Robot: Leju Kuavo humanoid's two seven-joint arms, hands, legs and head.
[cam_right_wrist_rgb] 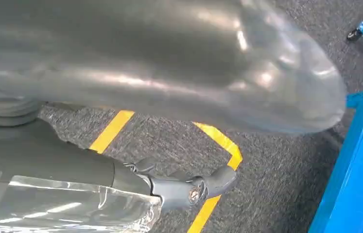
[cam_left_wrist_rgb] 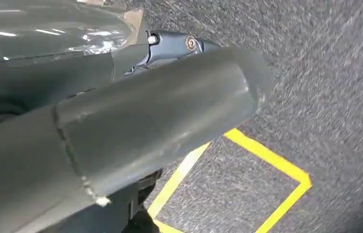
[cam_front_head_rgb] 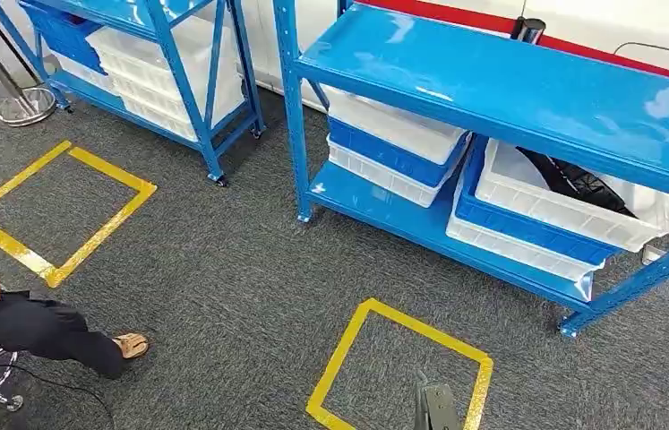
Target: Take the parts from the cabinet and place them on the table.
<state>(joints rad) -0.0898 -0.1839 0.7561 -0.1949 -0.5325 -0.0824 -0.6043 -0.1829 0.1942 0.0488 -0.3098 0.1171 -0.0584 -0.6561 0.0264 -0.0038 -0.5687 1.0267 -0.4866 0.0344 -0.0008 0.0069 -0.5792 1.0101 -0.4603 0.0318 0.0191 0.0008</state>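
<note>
The blue cabinet (cam_front_head_rgb: 510, 98) stands ahead on the right, with white and blue bins on its lower shelf. Black parts (cam_front_head_rgb: 572, 179) lie in the white bin (cam_front_head_rgb: 581, 215) at the right end. My left hand (cam_left_wrist_rgb: 145, 107) hangs over the grey carpet, its thick thumb and one dark finger (cam_left_wrist_rgb: 179, 43) stretched out, holding nothing. My right hand (cam_right_wrist_rgb: 169, 73) hangs the same way, a dark finger (cam_right_wrist_rgb: 189, 187) extended and nothing in it, close to a blue leg of the cabinet (cam_right_wrist_rgb: 359, 165).
A yellow tape square (cam_front_head_rgb: 339, 358) marks the carpet just in front of me, with another (cam_front_head_rgb: 8, 242) at the left. A second blue rack (cam_front_head_rgb: 178, 54) of bins stands at the back left beside a stanchion base (cam_front_head_rgb: 26, 106). A seated person (cam_front_head_rgb: 35, 327) is at the left.
</note>
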